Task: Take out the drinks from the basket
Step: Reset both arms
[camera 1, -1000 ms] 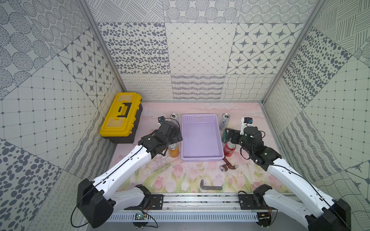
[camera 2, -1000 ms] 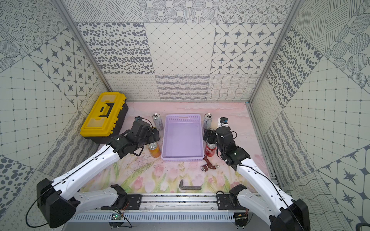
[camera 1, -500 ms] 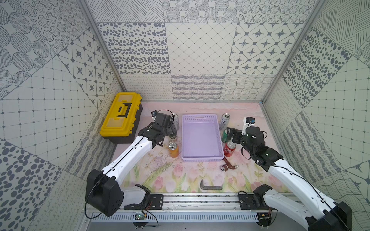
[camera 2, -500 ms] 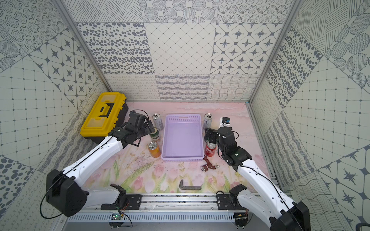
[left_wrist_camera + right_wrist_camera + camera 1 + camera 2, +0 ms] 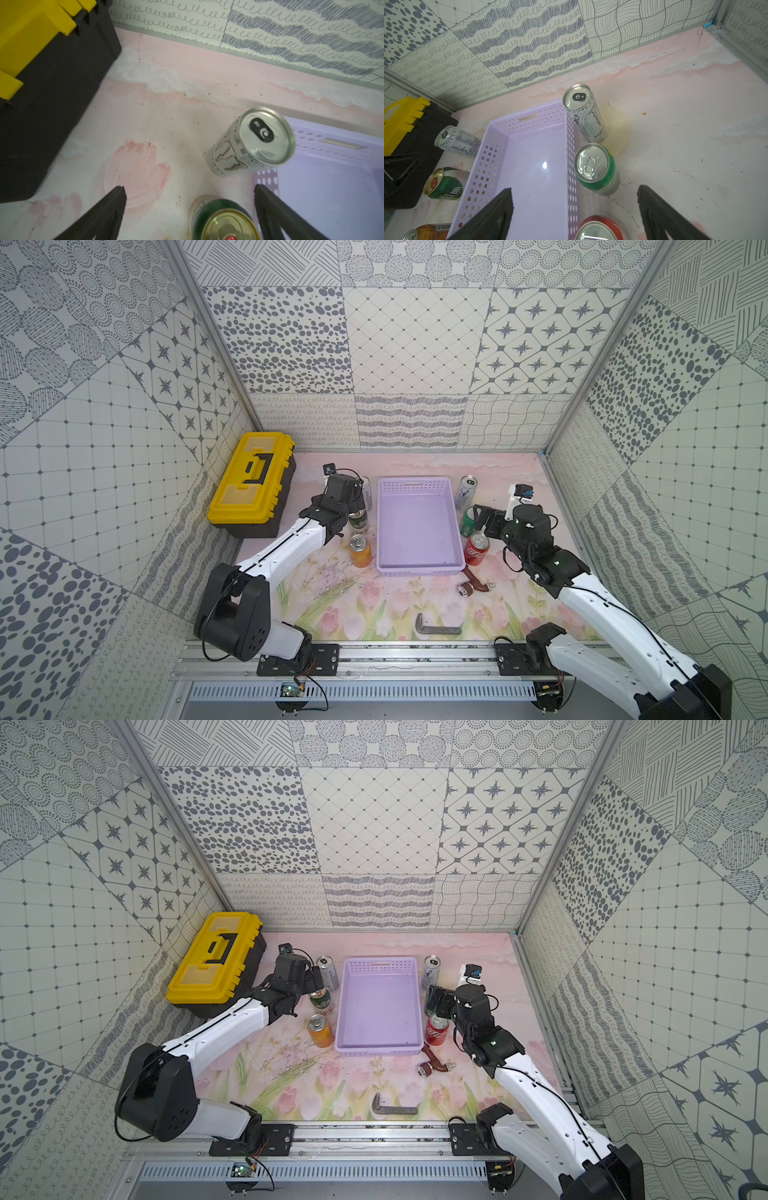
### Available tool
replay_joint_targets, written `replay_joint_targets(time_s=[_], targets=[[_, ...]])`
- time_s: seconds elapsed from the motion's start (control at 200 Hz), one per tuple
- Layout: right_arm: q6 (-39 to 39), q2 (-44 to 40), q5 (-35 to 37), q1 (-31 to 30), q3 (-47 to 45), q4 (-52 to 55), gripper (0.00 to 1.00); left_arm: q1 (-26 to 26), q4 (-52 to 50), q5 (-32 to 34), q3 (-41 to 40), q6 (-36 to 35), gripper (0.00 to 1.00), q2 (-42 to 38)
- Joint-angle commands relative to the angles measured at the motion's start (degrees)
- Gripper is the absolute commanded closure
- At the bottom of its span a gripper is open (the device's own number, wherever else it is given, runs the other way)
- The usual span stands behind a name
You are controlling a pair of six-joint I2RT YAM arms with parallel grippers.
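The left gripper (image 5: 189, 190) has its fingers (image 5: 113, 205) spread wide and grips nothing. The dark green gold-topped can (image 5: 223, 220) stands upright between them, off centre, close to the finger on the basket's side; whether it touches that finger cannot be told. The left slim silver-white can (image 5: 249, 143) stands beyond the fingertips, just beside a far corner of the lavender basket (image 5: 332, 187).

The right gripper (image 5: 575, 192) is likewise spread and empty. One finger hangs over the basket's floor, the other over bare table, and the basket's long perforated wall runs between them. The red can (image 5: 600, 228) sits between the fingers, back from their tips. The bright green can (image 5: 596, 168) stands just beyond the tips and apart from them, with the right slim silver-white can (image 5: 584, 113) farther on. All three stand outside that wall.

In both top views all six cans stand upright on the table, three along each long side of the basket, and the orange can (image 5: 360, 551) is the nearest on the left.

The left arm (image 5: 286, 547) stretches diagonally from the front rail toward the back, its wrist tipped down near the yellow-and-black toolbox (image 5: 251, 483). The right arm (image 5: 590, 601) rises from the front right, bends at the elbow and turns its wrist toward the basket.
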State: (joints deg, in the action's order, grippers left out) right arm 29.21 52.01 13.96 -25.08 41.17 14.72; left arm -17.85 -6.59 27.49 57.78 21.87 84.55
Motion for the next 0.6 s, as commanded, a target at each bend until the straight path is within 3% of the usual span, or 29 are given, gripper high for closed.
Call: replay_joint_targets(time_s=[0.0, 0.28, 0.595], targets=[[0.56, -1.29, -0.31, 0.23, -0.66, -2.6, 0.03, 4.1, 12.64, 5.37, 0.06, -9.9, 0.0, 2.37], [1.27, -1.71, -1.34, 0.87, -1.26, -3.2, 0.03, 10.36, 21.81, -0.33, -9.2, -13.74, 0.0, 2.63], [1.46, -1.75, -1.89, 1.47, -1.27, -3.48, 0.03, 10.81, 23.63, -3.71, -15.72, -17.04, 0.0, 3.47]])
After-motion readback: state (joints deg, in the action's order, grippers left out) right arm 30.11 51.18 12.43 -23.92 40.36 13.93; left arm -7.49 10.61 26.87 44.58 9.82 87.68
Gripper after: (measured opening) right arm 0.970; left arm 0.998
